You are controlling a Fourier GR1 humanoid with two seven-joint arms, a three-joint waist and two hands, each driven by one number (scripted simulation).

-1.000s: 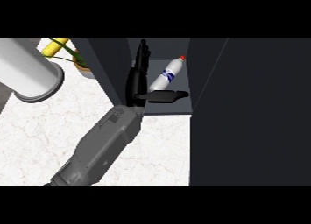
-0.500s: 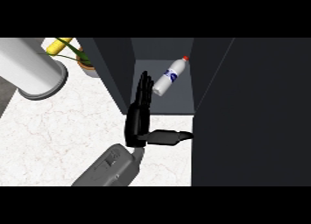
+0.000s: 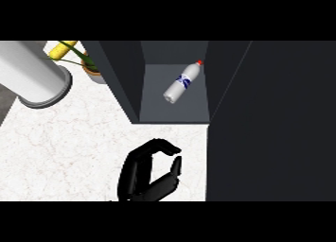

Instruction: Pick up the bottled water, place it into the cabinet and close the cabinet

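1. A large white cylinder stands far up and to the left of the fingers, on the white marble counter.
2. Just right of that cylinder, a small potted plant with a yellow piece sits against the cabinet's outer left wall, well above and left of the fingers.
3. One black hand shows at the lower edge over the counter. It holds nothing. Its fingers arch upward with the tips bent over, and the thumb stands apart to their right with a narrow gap between. Which arm it belongs to cannot be told from this view.
4. The dark cabinet is open, its compartment lying straight above the fingers, with the front lip of its floor a little beyond the fingertips.
5. The bottled water lies inside that compartment, tilted, red cap pointing up and right toward the right inner wall, base toward the fingers, well apart from them.
6. The cabinet door fills the view right of the fingers as a dark panel.
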